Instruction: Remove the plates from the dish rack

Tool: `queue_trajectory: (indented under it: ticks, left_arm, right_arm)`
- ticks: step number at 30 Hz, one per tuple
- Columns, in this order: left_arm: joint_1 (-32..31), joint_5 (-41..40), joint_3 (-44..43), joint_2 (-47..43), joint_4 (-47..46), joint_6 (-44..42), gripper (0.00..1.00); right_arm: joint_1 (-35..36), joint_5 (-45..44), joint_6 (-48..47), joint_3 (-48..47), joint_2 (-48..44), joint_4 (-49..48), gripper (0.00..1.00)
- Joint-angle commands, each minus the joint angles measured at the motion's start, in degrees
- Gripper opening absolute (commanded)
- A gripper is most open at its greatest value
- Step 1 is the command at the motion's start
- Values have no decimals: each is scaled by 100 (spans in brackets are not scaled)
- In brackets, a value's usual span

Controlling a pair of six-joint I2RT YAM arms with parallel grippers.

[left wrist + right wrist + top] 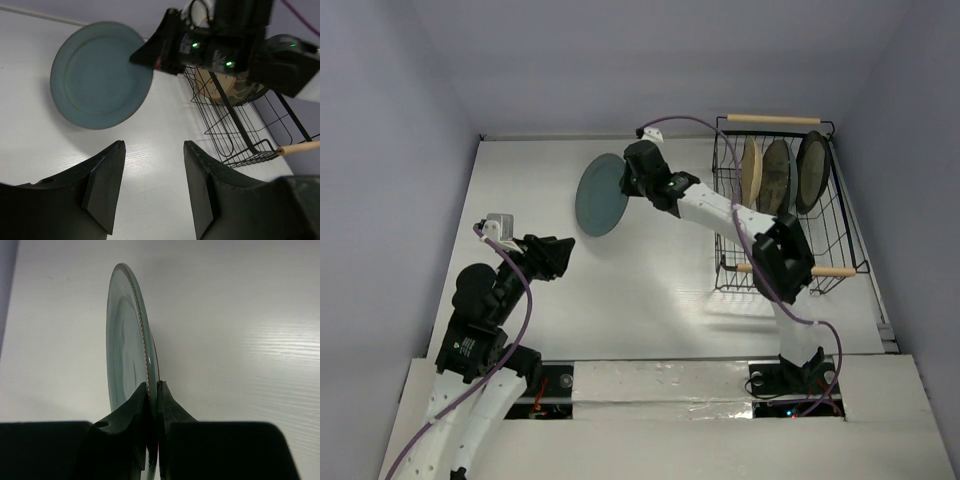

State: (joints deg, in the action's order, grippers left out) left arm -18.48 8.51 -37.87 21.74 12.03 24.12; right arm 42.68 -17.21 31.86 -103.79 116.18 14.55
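Observation:
My right gripper (626, 180) is shut on the rim of the plain teal plate (600, 194) and holds it on edge above the far middle of the table. The wrist view shows the plate (125, 340) edge-on with my jaws clamped on its rim (152, 386). The plate also shows in the left wrist view (97, 75). The black wire dish rack (780, 200) stands at the far right with four plates upright in it: a tan one (750, 168), a grey-brown one (776, 175), a grey-green one and a dark-rimmed one (812, 168). My left gripper (563, 256) is open and empty, at the left (154, 145).
The rack's wooden handles lie at its far end (775, 119) and near end (820, 271). My right arm (720, 210) reaches across the rack's left side. The white table's (650, 290) walls stand close on the left, back and right.

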Motion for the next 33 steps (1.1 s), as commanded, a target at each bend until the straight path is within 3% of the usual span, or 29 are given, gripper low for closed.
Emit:
queue_trajectory:
  ticks: [1,8,11,13,14,16,17,19,23,26,28,33]
  left_arm:
    - [37,-25,34,41,-157,23,47]
    - [90,-86,25,32,-157,49,47]
    - [90,-130,8,32,-166,128,56]
    - [90,-227,-28,41,-192,312,61]
    - [90,-227,-80,67,-184,417,67]
    - [90,-132,-185,129,-245,970,74]
    - [90,26,-212,181,-480,1094,87]
    - [90,299,-387,269,-701,1402,99]
    - [90,344,-818,541,-887,1631,99]
    - [90,326,-1021,569,-878,1719,99]
    - [90,309,-1065,542,-887,1728,99]
    - [90,107,-1065,507,-860,1500,99]
  right_arm:
    - [-40,138,1014,-739,79,-1585,0]
    - [13,569,1840,-451,853,-1937,0]
    - [13,631,2086,-125,915,-2087,2]
    - [65,710,2184,138,915,-2148,10]
    - [65,710,2237,444,889,-2262,22]
    - [118,684,2263,736,845,-2325,35]
    - [118,745,2255,955,827,-2403,43]
    - [118,964,2220,1071,845,-2430,50]
    - [171,1079,2036,1203,766,-2361,80]
    - [171,1089,1860,1247,687,-2176,94]
    - [171,870,1737,1369,495,-2088,99]
    - [171,281,1245,1501,63,-1517,100]
